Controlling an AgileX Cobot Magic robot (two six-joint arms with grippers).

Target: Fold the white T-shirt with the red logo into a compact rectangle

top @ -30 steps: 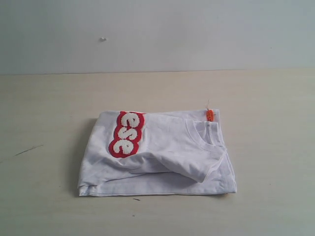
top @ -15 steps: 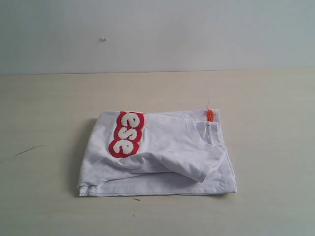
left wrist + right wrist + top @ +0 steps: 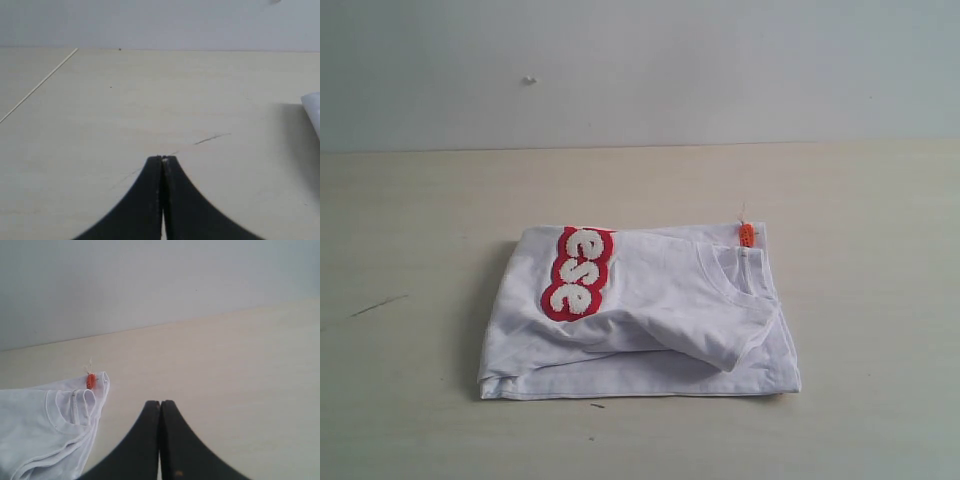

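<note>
Both closed, empty: your left gripper [image 3: 162, 159], right gripper [image 3: 160, 402]. Folded white T-shirt [image 3: 650, 290] on bench [image 3: 420, 200]; loose sleeve [image 3: 730, 340] at its 4 o'clock. Snag it, fold opens.

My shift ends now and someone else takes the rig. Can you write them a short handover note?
Left gripper: shut, empty, over bare table.
Right gripper: shut, empty, over bare table.
White T-shirt: folded on the table, red logo up, orange tag at a far corner.
Done: rough rectangle formed.
To do: possibly flatten the loose sleeve on top.
</note>
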